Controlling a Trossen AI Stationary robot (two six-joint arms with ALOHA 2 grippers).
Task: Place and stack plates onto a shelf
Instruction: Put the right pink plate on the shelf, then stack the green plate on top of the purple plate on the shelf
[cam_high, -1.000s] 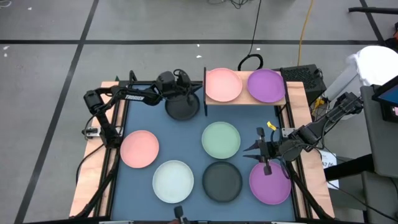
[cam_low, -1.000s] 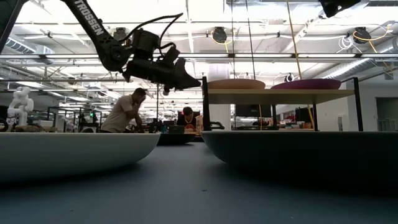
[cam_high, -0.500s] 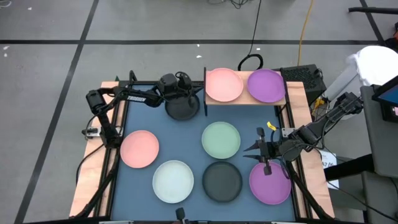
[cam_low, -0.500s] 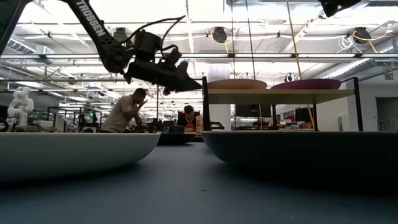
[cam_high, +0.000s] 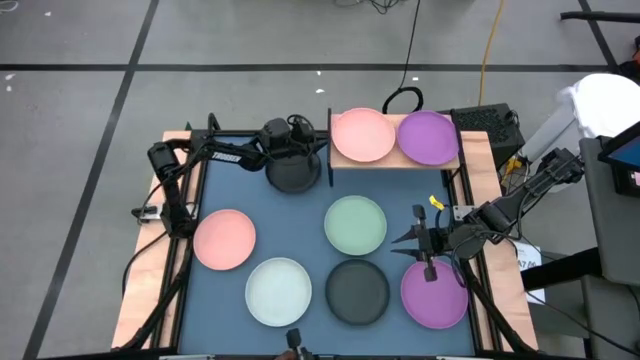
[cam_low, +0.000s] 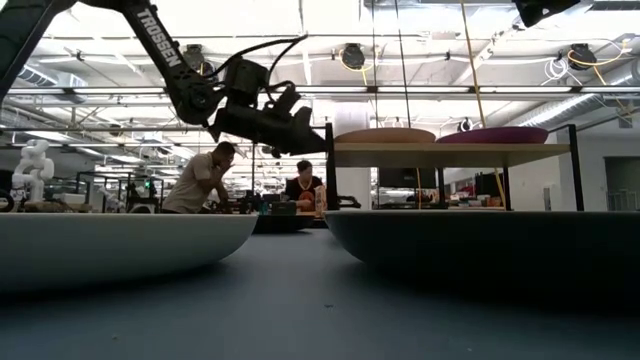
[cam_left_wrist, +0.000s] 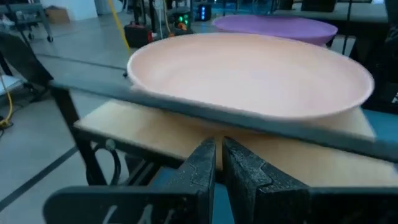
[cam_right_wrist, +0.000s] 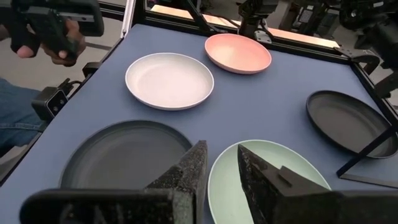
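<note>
Pink and purple plates sit side by side on the light-wood shelf (cam_high: 395, 158) at the far edge of the desk, so one pink plate (cam_high: 361, 135) and one purple plate (cam_high: 428, 137) are up there. The left gripper (cam_high: 312, 148) hangs just beside the shelf's post, above a dark grey plate (cam_high: 293, 174), jaws pressed nearly together. The right gripper (cam_high: 412, 239) hovers between the pale green plate (cam_high: 355, 224) and the other purple plate (cam_high: 434, 291), jaws slightly spread, holding nothing.

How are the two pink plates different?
One pink plate sits up on the wooden shelf, touching a purple plate; the other pink plate lies alone down on the blue table. The left claw is near the shelf one only. Both are round, same size.
</note>
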